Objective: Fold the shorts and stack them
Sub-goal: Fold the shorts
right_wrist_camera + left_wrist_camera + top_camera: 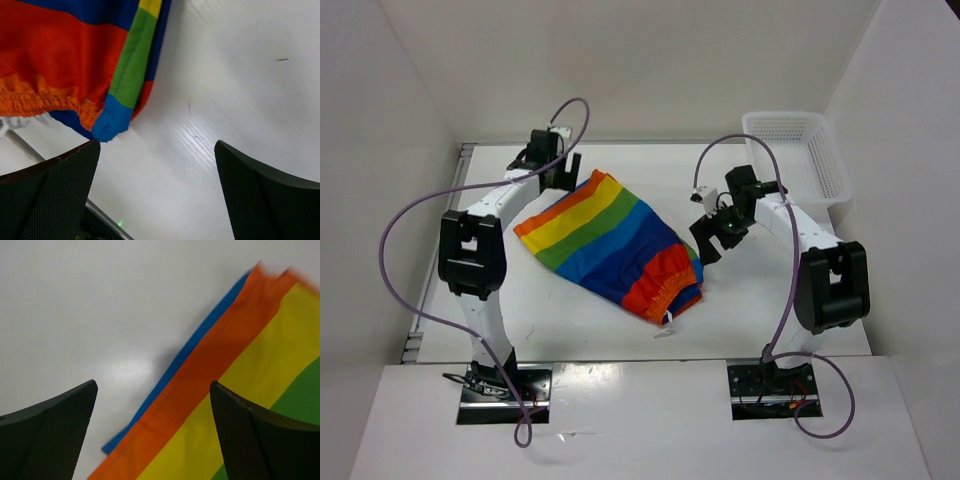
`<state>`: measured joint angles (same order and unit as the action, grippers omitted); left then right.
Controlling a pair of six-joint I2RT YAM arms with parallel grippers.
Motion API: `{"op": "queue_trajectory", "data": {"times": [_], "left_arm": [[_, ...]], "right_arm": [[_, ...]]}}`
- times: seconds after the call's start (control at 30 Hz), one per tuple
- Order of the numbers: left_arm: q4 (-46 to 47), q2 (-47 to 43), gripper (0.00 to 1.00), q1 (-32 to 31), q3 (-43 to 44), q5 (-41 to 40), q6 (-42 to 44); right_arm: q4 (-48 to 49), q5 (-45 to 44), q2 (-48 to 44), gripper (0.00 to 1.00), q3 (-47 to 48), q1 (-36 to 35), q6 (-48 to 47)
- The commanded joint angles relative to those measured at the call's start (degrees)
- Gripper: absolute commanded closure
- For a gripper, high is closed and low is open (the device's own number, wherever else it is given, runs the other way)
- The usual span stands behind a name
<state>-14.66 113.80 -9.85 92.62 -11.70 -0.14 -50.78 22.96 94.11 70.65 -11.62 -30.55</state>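
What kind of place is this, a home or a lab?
Most likely a robotics lab test cell: a left arm and right arm bolted to a white table, plain white walls boxing it in, with just striped shorts and a mesh basket.

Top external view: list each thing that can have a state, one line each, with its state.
shorts: lying flat on the table, apparently folded in half, held by neither gripper.
left gripper: open, empty, over the shorts' orange edge.
right gripper: open, empty, over bare table beside the waistband corner.
basket: upright at the far right corner, looks empty.
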Motion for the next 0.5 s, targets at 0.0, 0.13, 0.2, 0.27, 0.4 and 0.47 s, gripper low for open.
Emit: {"op": "queue_trajectory", "data": {"times": [0.0,0.13,0.2,0.27,0.4,0.47], "left_arm": [[-7.75,-4.8,0.0,1.5,-8.49,0.98,0.14],[-7.76,-6.04,0.0,4.22,-13.43,4.05,0.14],[-8.28,-6.04,0.0,5.53,-14.04,5.37,0.14],[-6.36,-5.52,0.0,6.15,-16.23,4.85,0.14],[-5.03,-2.71,0.03,8.08,-18.18,2.75,0.14],[-6.35,-1.48,0.11,8.96,-17.65,2.74,0.14]], "right_arm": [[2.88,4.37,-3.05,0.0,-1.92,-0.69,3.82],[4.99,6.3,0.28,0.0,-2.54,-0.69,5.41],[6.04,6.31,1.78,0.0,-2.01,-1.38,6.02],[7.8,3.86,3.79,0.02,-2.97,-3.92,6.73],[9.48,1.48,6.17,0.15,-5.96,-9.29,6.73],[11.14,0.95,6.87,0.28,-6.49,-9.83,8.12]]}}
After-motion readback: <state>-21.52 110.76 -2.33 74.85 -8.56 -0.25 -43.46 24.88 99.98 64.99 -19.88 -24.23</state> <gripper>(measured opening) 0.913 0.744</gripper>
